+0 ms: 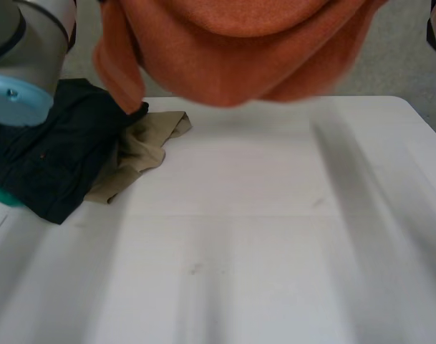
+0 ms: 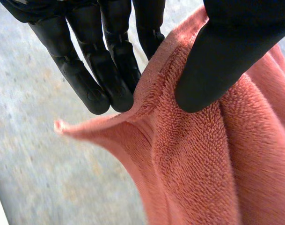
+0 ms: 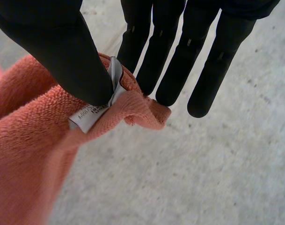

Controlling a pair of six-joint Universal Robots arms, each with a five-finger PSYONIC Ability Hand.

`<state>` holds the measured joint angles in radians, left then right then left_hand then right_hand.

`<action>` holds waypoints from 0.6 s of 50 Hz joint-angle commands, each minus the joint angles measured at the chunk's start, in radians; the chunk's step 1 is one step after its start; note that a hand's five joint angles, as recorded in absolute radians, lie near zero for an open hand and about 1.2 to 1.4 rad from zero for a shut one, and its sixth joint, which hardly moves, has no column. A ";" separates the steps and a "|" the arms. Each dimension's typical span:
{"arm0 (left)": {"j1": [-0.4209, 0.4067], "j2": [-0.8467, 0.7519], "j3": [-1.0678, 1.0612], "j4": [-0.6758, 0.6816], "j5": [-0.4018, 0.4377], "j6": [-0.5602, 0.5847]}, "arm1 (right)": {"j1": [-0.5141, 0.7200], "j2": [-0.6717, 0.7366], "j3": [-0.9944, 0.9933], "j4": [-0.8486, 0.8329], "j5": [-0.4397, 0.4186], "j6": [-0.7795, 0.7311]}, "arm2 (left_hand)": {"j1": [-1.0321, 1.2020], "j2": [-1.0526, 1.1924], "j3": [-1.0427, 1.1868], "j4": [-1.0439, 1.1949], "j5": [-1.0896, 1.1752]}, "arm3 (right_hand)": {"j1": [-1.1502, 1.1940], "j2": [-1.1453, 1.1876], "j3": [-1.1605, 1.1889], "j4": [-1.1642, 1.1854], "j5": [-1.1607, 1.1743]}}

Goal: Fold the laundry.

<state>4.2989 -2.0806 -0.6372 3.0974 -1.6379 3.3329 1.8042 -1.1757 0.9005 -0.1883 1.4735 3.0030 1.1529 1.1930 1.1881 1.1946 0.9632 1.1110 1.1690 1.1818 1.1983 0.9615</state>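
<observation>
1. Head view: the orange towel point(image 1: 239, 50) hangs high over the far edge of the white table point(image 1: 275, 236), its lower edge sagging in a broad, soft curve, with one narrower fold dropping at the left. It looks thick and fuzzy.
2. At the table's left, under the grey joint and light-blue cap of the left arm point(image 1: 24, 57), a crumpled black garment point(image 1: 53, 158) lies in a heap. A thin, creased tan cloth point(image 1: 142, 150) pokes out from beneath it, and the towel's left fold hangs just above where the two meet.
3. Left wrist view: the left hand point(image 2: 226, 56) is clamped on the towel. Its thumb presses the hem against the straight fingers point(image 2: 100, 61), near a corner that sticks out in a point. The terry loops are tight and nubbly, with a smoother woven band along the edge. A speckled grey wall stands behind.
4. Right wrist view: the right hand point(image 3: 62, 47) pinches another towel corner, its thumb pinning a white label point(image 3: 88, 115) and the hem against its fingers. The corner curls over, and the rest drapes away under the thumb.
</observation>
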 commanded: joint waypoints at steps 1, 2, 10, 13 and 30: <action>-0.010 0.065 -0.401 0.053 -0.010 0.005 | -0.003 -0.012 0.188 -0.006 -0.055 0.019 | 0.243 0.203 0.208 0.202 0.258 | 0.285 0.227 0.214 0.198 0.260; -0.013 0.063 -0.438 0.056 -0.007 0.007 | -0.003 -0.013 0.214 -0.006 -0.062 0.017 | 0.243 0.203 0.208 0.202 0.258 | 0.285 0.227 0.214 0.198 0.260; -0.025 -0.025 -0.705 0.106 0.015 0.056 | -0.009 0.044 0.475 -0.013 -0.104 -0.061 | 0.235 0.195 0.200 0.193 0.250 | 0.285 0.227 0.214 0.198 0.260; -0.028 -0.068 -0.725 0.083 0.027 0.072 | -0.014 0.094 0.538 -0.013 -0.102 -0.125 | 0.135 0.095 0.100 0.094 0.151 | 0.285 0.227 0.214 0.198 0.260; 0.082 -0.007 -0.526 -0.259 0.214 0.082 | -0.012 0.136 0.612 -0.020 -0.067 -0.177 | -0.834 -0.874 -0.869 -0.875 -0.818 | 0.285 0.227 0.214 0.198 0.260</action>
<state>4.3156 -2.1088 -1.2860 2.9173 -1.4733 3.4124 1.7873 -1.0175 1.4969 -0.1949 1.4035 2.8067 0.3763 0.3812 0.3854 0.3734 0.1963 1.1110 1.1690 1.1823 1.1984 0.9615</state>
